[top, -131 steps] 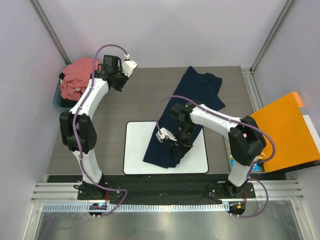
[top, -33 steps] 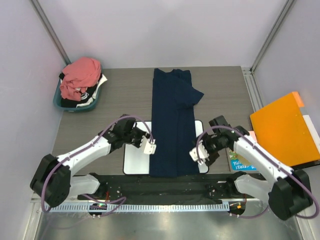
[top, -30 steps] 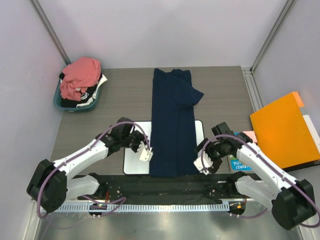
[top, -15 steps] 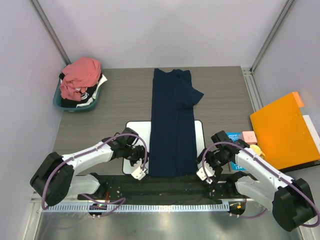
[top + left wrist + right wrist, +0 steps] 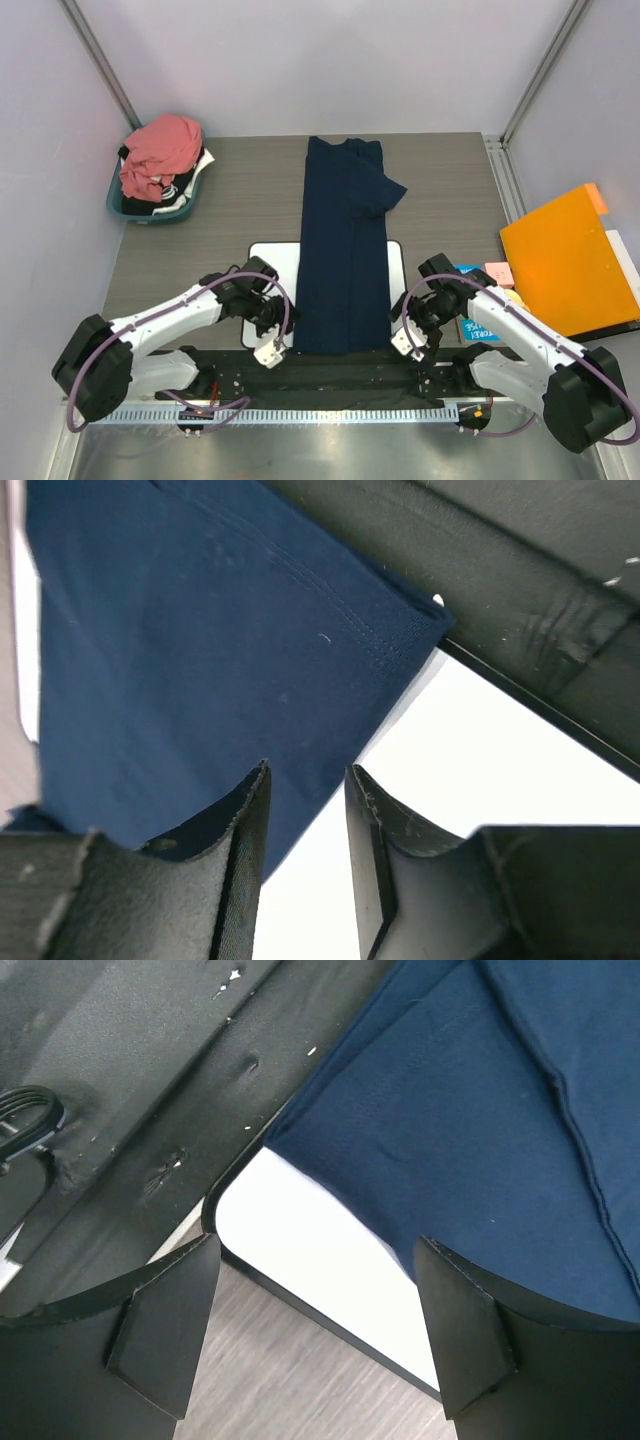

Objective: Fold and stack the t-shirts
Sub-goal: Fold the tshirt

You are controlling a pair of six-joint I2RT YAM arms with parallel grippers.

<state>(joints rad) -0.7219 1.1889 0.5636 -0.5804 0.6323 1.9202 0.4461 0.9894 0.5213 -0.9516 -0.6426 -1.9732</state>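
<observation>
**Left claw (image 5: 268, 352) and right claw (image 5: 403, 340) sit at the near corners of the navy shirt (image 5: 345, 250)**

Left claw's fingers are only narrowly parted and grip nothing, just off the near left corner. Right claw is spread wide beside the near right corner, also empty. The navy shirt lies as a long strip across the white mat (image 5: 272, 262) and up the counter (image 5: 240, 200). Far left, the pink shirt (image 5: 160, 145) is heaped in a basket (image 5: 118, 205).

Bright, even light, faint shadows; navy t-shirt (image 5: 180, 630) sharp, near edges perhaps slightly soft
</observation>
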